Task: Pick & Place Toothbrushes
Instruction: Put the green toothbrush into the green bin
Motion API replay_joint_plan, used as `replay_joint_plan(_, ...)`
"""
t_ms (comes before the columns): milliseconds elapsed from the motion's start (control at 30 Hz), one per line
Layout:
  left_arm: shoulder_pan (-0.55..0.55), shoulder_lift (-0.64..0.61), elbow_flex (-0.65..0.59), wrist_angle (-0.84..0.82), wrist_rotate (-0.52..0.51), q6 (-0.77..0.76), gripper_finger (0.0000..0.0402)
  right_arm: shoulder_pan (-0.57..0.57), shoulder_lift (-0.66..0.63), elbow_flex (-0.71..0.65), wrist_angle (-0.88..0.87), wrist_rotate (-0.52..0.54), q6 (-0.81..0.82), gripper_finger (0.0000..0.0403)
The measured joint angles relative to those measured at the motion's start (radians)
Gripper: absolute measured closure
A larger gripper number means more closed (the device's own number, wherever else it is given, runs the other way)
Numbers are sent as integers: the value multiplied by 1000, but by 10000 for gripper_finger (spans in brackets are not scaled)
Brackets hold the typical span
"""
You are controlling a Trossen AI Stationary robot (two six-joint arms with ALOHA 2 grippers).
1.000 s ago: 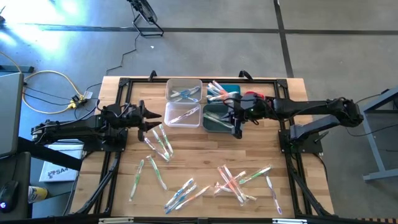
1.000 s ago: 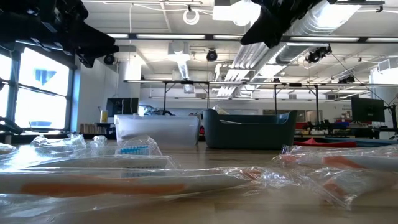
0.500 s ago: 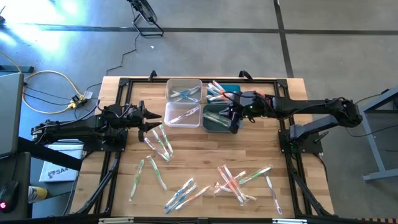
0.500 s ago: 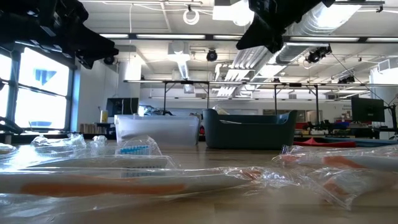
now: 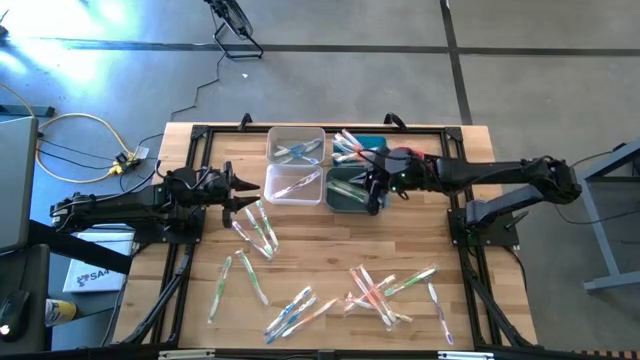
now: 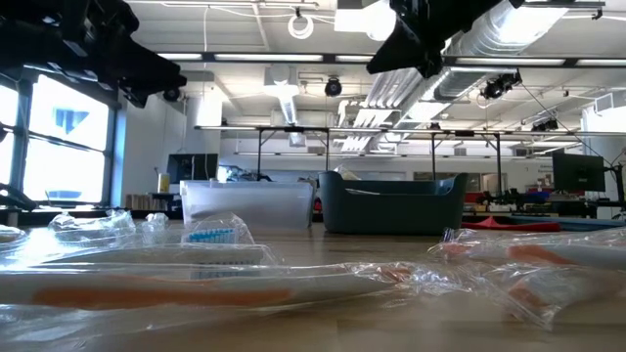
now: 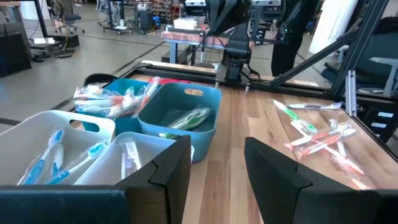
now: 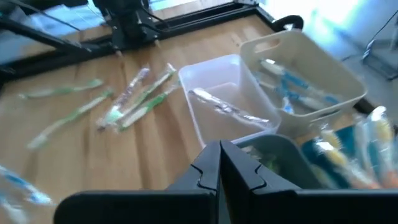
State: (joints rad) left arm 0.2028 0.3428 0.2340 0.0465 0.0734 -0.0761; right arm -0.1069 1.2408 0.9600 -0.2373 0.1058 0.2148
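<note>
Right pincer (image 5: 378, 196): fingers pressed together, nothing seen between them, hanging over the dark teal bin (image 5: 347, 189) at the far middle of the counter (image 5: 320, 250).

Left pincer (image 5: 243, 187): fingers apart, empty, hovering just beside the near clear bin (image 5: 294, 185), above the closest loose pile.

Toothbrushes (image 5: 258, 228): about a dozen, each in a clear wrapper, lying loose on the counter in three scatters, one by the left pincer, one along the near edge, one (image 5: 385, 290) toward the near right. More already lie sorted in the bins: blue-accented in the far clear bin (image 5: 296, 145), a pale one in the near clear bin, green in the dark teal bin, orange and pink in the bright blue bin (image 7: 106, 99).

Handling, judged: light, stiff handle inside a slick, crinkly wrapper likely to slide between the fingers. Best taken across the middle of the handle, where it balances; a grip on loose wrapper ends would probably let it swing or slip.

Surroundings: four bins packed touching each other; black frame rails along the counter edges; yellow cable (image 5: 90, 130) on the floor beyond.

Obstructions: brushes in each scatter cross and overlap, so a single pick may drag a neighbour. Bin walls stand close to the left pincer's pile. Which brush lies topmost is hard to tell from above.
</note>
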Motion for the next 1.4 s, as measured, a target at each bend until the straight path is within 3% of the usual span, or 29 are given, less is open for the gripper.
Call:
replay_joint_plan(233, 0, 0, 0, -29, 0, 0, 254, 2, -150, -11, -53, 34, -79, 399)
replay_joint_plan(367, 0, 0, 0, -30, 0, 0, 254, 3, -266, -96, -19, 39, -61, 399)
replay_joint_plan(533, 0, 0, 0, -42, 0, -1, 254, 2, -402, -257, 117, 101, -60, 399)
replay_joint_plan(767, 0, 0, 0, -54, 0, -77, 254, 2, -548, -515, 537, 64, -193, 399)
replay_joint_plan(1033, -12, 21, 0, -107, 1, -311, 254, 3, -570, -747, 921, 42, -219, 399)
replay_joint_plan(1167, -78, 66, 0, -115, -11, -429, 254, 3, -555, -792, 924, 41, -211, 399)
replay_joint_plan(1400, -231, 224, 22, -122, -163, -591, 254, 3, -532, -806, 932, 41, -209, 399)
